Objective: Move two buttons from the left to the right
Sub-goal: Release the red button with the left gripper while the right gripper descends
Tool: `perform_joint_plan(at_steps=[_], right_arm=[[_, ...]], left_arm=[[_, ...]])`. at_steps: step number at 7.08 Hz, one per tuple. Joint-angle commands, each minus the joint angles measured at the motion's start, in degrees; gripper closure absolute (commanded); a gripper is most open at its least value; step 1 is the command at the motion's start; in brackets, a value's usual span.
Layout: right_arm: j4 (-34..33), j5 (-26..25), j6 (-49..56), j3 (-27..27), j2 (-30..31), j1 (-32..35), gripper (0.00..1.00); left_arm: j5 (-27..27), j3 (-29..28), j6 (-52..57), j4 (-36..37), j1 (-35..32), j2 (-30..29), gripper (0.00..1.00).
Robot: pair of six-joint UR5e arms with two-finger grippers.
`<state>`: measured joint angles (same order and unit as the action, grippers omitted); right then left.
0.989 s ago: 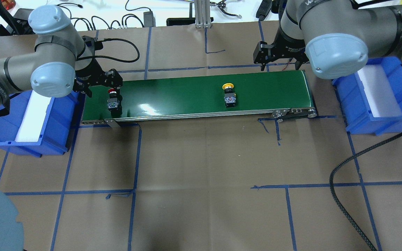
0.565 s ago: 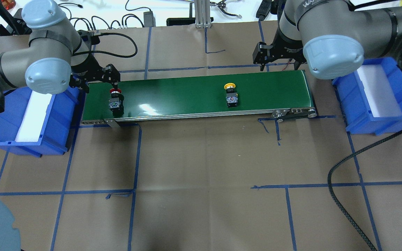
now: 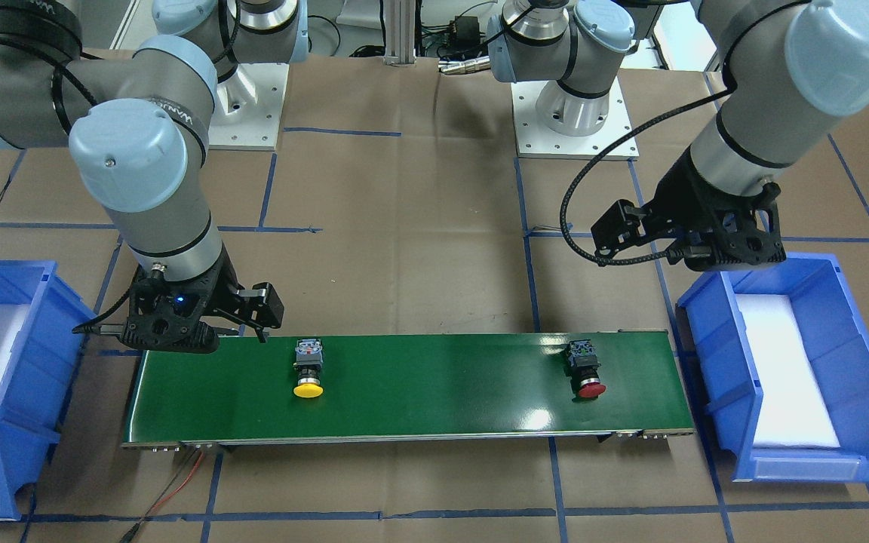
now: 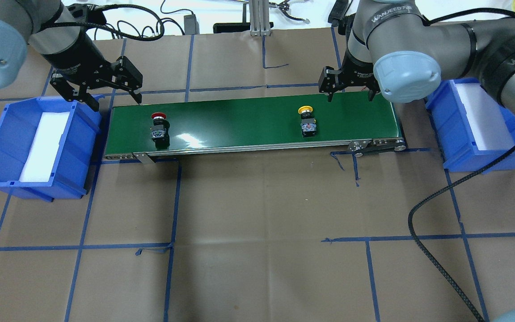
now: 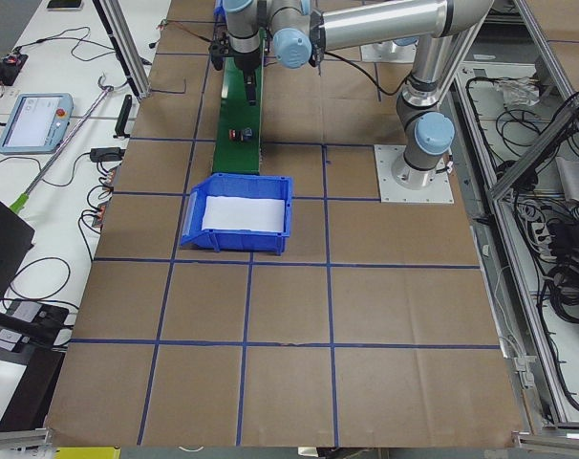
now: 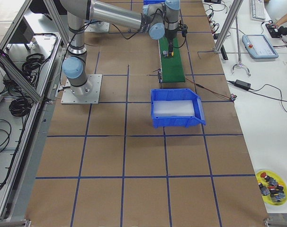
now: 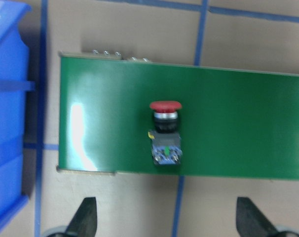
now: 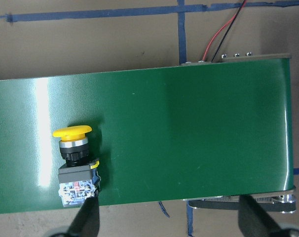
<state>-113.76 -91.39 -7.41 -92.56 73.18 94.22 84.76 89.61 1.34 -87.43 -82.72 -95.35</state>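
Two buttons lie on the green conveyor belt [image 4: 248,120]. The red-capped button [image 4: 159,126] [image 3: 585,369] [image 7: 165,133] is near the belt's left end. The yellow-capped button [image 4: 306,121] [image 3: 308,369] [image 8: 75,163] lies right of the middle. My left gripper [image 4: 116,103] [image 7: 168,219] hangs open above the belt's far left corner, holding nothing, up and back from the red button. Over the belt's far edge my right gripper [image 4: 351,96] [image 8: 170,219] is open and empty, slightly right of the yellow button.
A blue bin [image 4: 2,134] lined with white foam stands off the belt's left end, and another blue bin [image 4: 503,103] off its right end. A black corrugated cable [image 4: 432,250] curls over the paper at the front right. Blue tape lines grid the brown table cover.
My left gripper has risen and drawn back from the red button. Both buttons have shifted a little to the right on the belt. The right gripper has edged left.
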Motion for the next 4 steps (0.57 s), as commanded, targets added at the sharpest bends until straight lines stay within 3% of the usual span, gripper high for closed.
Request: perform_joint_plan(at_steps=[1,2,4], right_arm=[[-2.32,0.42,-0.85,0.01,-1.46,0.09,0.00],[-3.82,0.42,-0.85,-0.25,-2.42,0.09,0.00],[-3.84,0.42,-1.11,-0.25,-4.79,0.18,0.00]], left_arm=[[0.41,1.71,-2.38,-3.78,-1.12,5.33,0.00],[3.28,1.89,-3.43,-3.97,-4.44,6.31,0.00],[3.32,2.59,-4.67,-3.80,-6.93,6.41,0.00]])
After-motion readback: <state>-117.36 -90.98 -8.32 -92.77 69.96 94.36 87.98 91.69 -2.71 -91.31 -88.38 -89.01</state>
